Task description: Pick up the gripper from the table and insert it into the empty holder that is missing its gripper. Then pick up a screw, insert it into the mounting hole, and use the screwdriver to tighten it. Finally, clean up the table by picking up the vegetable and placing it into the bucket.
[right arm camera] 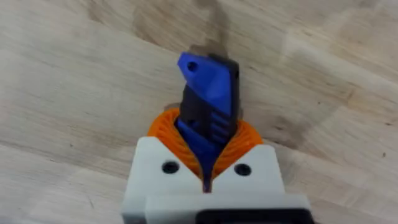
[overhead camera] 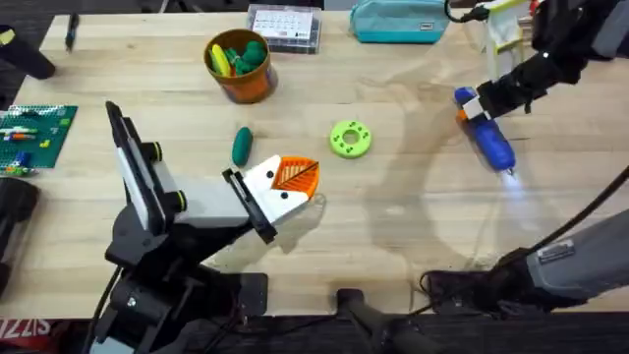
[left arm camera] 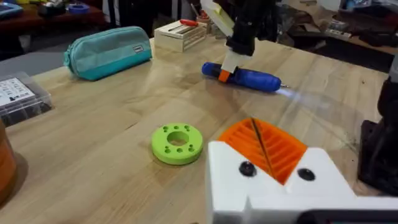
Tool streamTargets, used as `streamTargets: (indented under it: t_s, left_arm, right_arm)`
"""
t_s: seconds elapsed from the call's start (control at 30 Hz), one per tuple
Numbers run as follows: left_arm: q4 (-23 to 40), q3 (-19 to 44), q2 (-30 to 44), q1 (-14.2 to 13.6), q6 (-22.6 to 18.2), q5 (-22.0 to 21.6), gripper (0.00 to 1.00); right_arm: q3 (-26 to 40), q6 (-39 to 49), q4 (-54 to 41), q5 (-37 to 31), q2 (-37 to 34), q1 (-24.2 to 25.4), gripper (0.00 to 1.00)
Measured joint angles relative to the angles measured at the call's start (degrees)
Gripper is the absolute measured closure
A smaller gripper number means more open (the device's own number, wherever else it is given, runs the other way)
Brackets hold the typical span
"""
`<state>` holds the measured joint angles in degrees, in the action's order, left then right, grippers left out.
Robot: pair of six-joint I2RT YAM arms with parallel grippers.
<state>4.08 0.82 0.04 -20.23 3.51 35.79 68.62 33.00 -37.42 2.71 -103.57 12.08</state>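
My left gripper point(overhead camera: 295, 180) sits low in the centre of the overhead frame, its orange pads pressed together on nothing; just above it to the left the vegetable point(overhead camera: 242, 146) lies loose on the wood, and further up stands the bucket point(overhead camera: 239, 67), already holding brighter toy pieces; the green ring point(overhead camera: 350, 139) lies right of the vegetable.

At the right of that frame my right gripper point(overhead camera: 476, 101) is clamped on the screwdriver point(overhead camera: 488, 136) at its butt end, tip lit and slanting towards the bottom of the frame; I judge I am at the screwdriver step, with cleaning up still undone; next I must keep the tool steady and aligned.

The table point(overhead camera: 393, 226) is pale wood planking; a teal pouch point(overhead camera: 397, 20) and a clear parts box point(overhead camera: 286, 28) line the top edge, a green board point(overhead camera: 34, 136) the left.
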Motion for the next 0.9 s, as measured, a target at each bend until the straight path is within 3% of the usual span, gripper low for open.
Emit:
streamTargets:
  t_s: [0.4, 0.63, 0.9]
  left_arm:
    - [0.00, 0.00, 0.01, 0.00, 0.00, 0.00, 0.983]
    - [0.00, 0.00, 0.01, 0.00, 0.00, 0.00, 0.983]
    - [0.00, 0.00, 0.01, 0.00, 0.00, 0.00, 0.983]
  right_arm:
    - [0.00, -9.09, -0.50, -0.04, 0.00, 0.00, 0.972]
    - [1.56, -11.51, -6.19, 0.04, 0.36, 0.00, 0.972]
    - [7.06, -12.35, -10.19, 0.14, 7.78, 0.00, 0.972]
